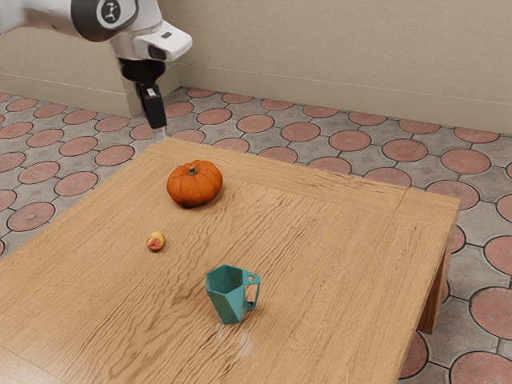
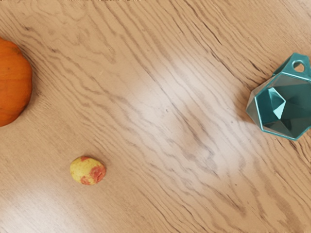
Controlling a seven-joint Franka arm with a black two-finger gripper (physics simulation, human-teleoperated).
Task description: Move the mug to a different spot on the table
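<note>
The mug [image 1: 232,294] is seen upright on the table [image 1: 344,240], well apart from the gripper [image 1: 158,126], which is held above the far edge beyond the pumpkin [image 1: 194,183]. Whether it is released or clenched cannot be told. The approach is judged not yet begun; a reach across and a descent over the mug are called for.

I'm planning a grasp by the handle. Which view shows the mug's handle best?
The exterior view: the mug stands upright and whole, its handle seen as an open loop toward the exterior view's right. The wrist view looks down into the mug, cut by the frame edge, the handle foreshortened.
</note>
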